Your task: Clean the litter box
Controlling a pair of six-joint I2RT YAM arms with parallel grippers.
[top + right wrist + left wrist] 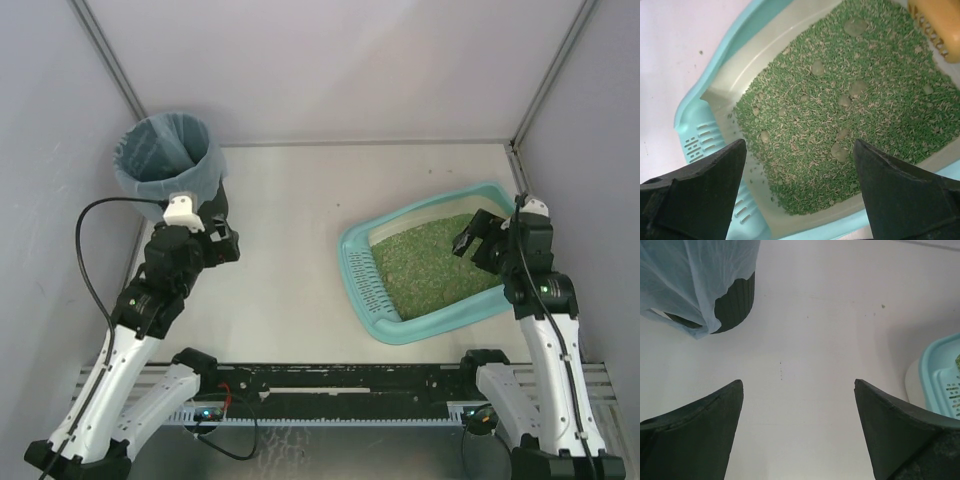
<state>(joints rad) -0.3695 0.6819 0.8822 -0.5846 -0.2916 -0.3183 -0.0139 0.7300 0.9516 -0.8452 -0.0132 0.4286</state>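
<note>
The litter box (pixel 352 262) is a light-teal tray on the right of the table, with a slotted grille at its left end. It holds green litter (pixel 840 100) with several grey-green clumps (pixel 856 26). An orange slotted scoop (pixel 935 20) lies at the tray's far corner. My right gripper (pixel 800 150) hovers over the tray's near right part (pixel 472 238), open, with nothing between its fingers. My left gripper (pixel 799 385) hangs open and empty over bare table (pixel 222 230), in front of the bin. The tray's corner (pixel 940 375) shows at the right of the left wrist view.
A round black bin (pixel 165 155) lined with a blue bag (pixel 700 275) stands at the back left, just beyond my left gripper. Grey walls enclose the table on three sides. A few litter specks (pixel 883 305) lie on the tabletop.
</note>
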